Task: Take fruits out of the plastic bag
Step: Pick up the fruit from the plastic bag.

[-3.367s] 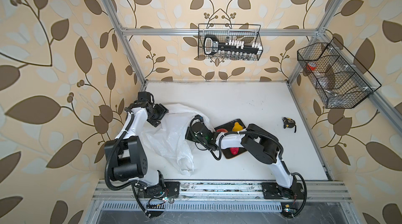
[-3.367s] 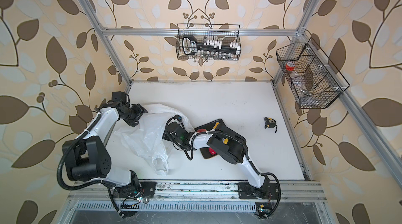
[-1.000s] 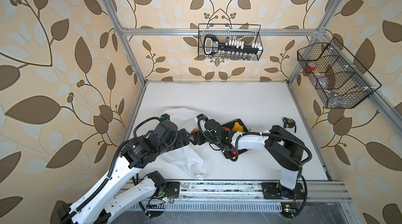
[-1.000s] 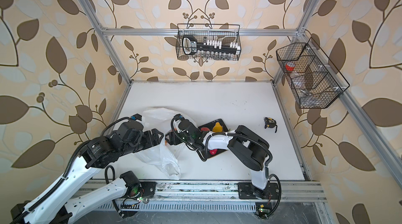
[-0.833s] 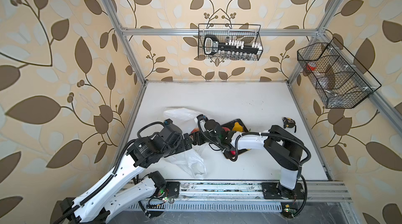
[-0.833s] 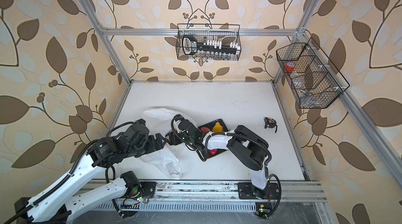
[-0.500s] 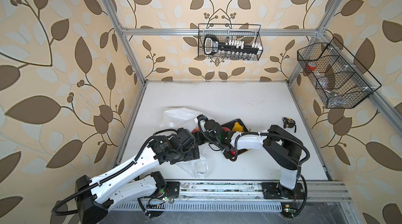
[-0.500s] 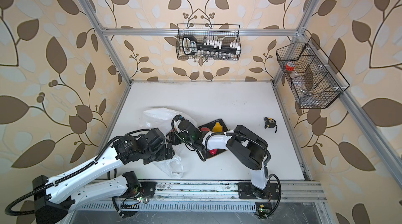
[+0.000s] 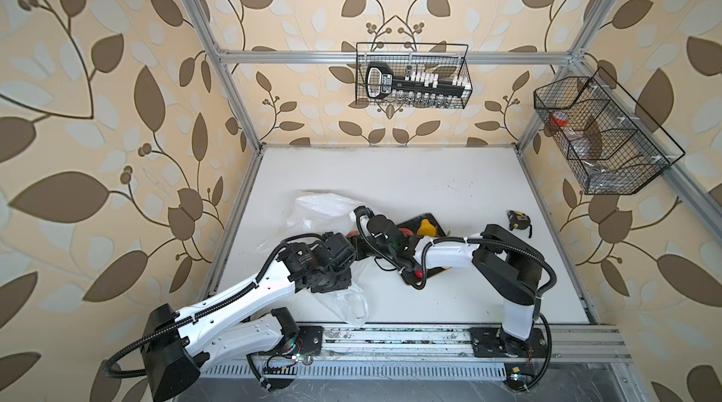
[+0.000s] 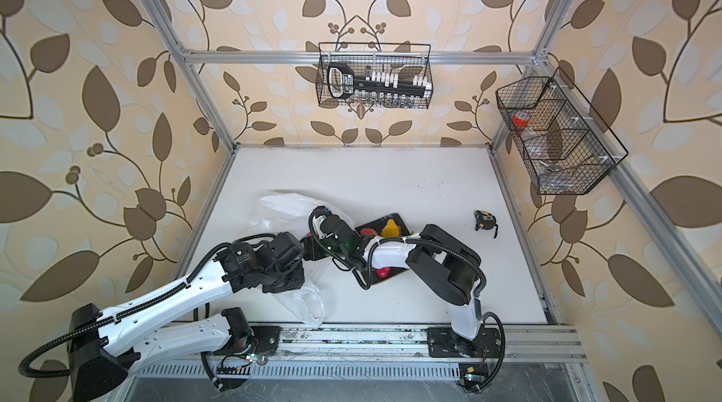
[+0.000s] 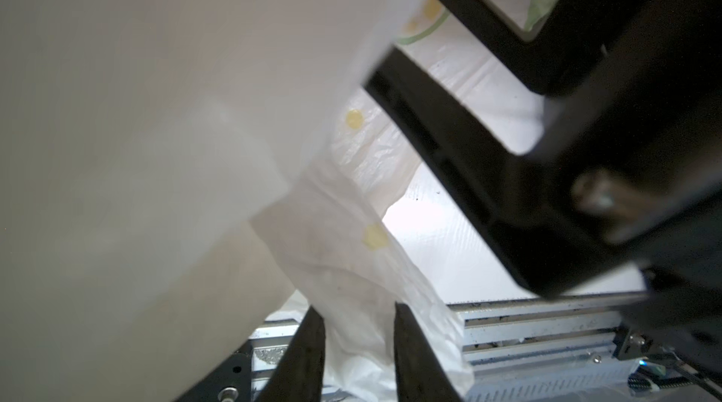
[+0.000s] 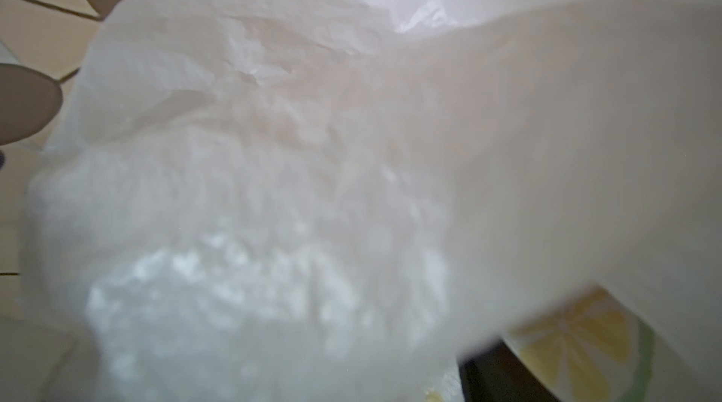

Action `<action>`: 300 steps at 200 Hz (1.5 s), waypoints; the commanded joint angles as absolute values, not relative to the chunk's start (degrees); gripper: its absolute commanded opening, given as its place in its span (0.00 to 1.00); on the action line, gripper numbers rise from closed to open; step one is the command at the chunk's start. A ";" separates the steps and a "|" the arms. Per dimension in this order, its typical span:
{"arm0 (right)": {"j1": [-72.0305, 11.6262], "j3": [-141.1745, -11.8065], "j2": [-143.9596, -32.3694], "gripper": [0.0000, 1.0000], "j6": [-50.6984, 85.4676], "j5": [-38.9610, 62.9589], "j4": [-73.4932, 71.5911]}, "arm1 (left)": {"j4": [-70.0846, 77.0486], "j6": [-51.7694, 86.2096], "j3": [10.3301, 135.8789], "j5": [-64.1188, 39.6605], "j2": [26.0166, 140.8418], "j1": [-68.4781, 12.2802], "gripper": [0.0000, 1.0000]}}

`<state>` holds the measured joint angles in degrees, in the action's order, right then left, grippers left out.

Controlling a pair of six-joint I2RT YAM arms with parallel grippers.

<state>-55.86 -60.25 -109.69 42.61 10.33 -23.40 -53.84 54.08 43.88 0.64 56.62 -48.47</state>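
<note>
Black tray (image 9: 440,228) with red, yellow fruits (image 9: 426,229)

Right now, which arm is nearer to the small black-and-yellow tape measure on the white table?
Right. The right arm bends close beside the black-and-yellow tape measure, not touching it; the left arm is across the table, over the translucent white plastic bag.

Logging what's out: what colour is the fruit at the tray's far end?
Yellow; the fruit shows best in a top view.

Robotics lab cell: aluminium frame (image 9: 293,57), wallpapered panels (image 9: 117,68), wire baskets (image 9: 412,75).
</note>
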 commanded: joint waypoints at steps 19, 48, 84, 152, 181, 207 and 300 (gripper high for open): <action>-56.81 -60.33 -111.55 0.68 43.77 10.90 -23.88 | -56.88 53.24 43.80 3.14 54.01 -49.13 0.00; -57.70 -62.82 -113.34 0.68 44.18 9.19 -22.39 | -61.20 47.57 45.88 1.51 50.69 -49.15 0.00; -58.48 -67.01 -117.02 0.70 46.75 3.61 -18.74 | -59.38 45.34 45.59 -2.60 47.76 -49.18 0.00; -61.15 -74.15 -123.13 0.75 48.61 0.30 -14.55 | -59.25 46.44 46.76 -1.81 45.53 -49.11 0.00; -62.07 -76.87 -125.64 0.75 48.28 0.77 -13.19 | -59.19 46.42 47.02 -1.54 45.61 -49.06 0.00; -62.64 -80.03 -128.25 0.75 47.12 -0.13 -10.53 | -59.24 46.54 47.37 -1.12 45.62 -49.13 0.00; -63.30 -81.34 -127.03 0.36 43.65 -5.57 -4.46 | -61.86 50.34 46.92 4.32 43.20 -49.08 0.00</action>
<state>-62.52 -83.46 -128.42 45.45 -2.70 -9.56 -60.93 48.31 45.25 -0.14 44.58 -48.75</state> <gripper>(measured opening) 0.482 0.048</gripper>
